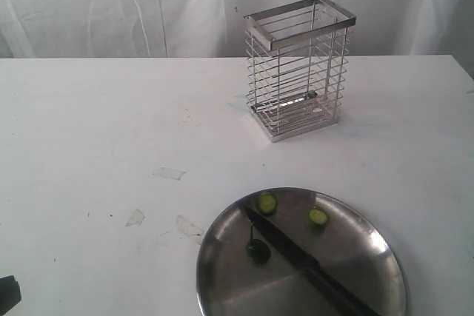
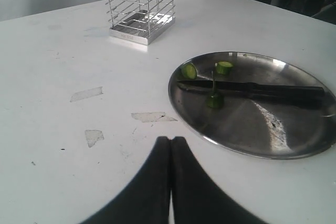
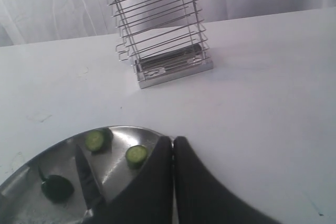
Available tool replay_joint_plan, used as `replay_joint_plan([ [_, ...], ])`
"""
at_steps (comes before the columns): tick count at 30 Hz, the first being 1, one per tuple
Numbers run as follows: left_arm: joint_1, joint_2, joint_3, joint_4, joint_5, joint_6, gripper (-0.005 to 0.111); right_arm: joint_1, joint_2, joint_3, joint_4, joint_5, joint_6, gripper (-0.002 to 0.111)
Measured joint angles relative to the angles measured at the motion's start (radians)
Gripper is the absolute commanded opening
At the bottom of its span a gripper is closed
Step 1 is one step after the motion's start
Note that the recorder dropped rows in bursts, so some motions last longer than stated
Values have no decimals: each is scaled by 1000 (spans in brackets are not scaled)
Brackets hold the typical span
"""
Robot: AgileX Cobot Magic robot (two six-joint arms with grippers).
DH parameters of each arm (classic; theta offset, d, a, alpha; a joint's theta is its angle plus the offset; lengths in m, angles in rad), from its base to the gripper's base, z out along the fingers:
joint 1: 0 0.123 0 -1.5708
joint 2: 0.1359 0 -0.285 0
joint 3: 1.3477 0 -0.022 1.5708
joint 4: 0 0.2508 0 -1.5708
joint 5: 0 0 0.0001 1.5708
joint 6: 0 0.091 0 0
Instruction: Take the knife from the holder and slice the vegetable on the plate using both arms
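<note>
While both end effectors hang above the white worktop (image 1: 111,123) with nothing between their fingers, each is pressed together: the left end effector (image 2: 170,142) has its two black fingers touching along a thin seam just short of the plate (image 2: 247,140), and the right end effector (image 3: 173,142) shows the same closed seam over the plate's rim, near one of the cut rounds.

The plate (image 1: 370,257) is the landmark here. Lying across it is the knife (image 1: 307,264), its dark blade pointing toward the plate's far rim and its black handle running off toward the near edge. Just beside the blade sits the stem end of the vegetable (image 1: 258,251), dark green with its thin stem up. Two slices lie on the plate's far side: one slice (image 1: 266,202) close to the knife tip, the other slice (image 1: 318,217) on the same side of the blade.

Beyond the plate, well apart from it, the wire holder (image 1: 298,68) stands upright. A few scraps of clear tape (image 1: 169,173) lie on the worktop near the plate, on the left arm's side.
</note>
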Motion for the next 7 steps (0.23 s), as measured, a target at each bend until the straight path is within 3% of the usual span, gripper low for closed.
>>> replay_joint_plan([
  [7, 0, 0, 0, 0, 0, 0, 0, -123, 0, 0, 0, 0, 0, 0],
])
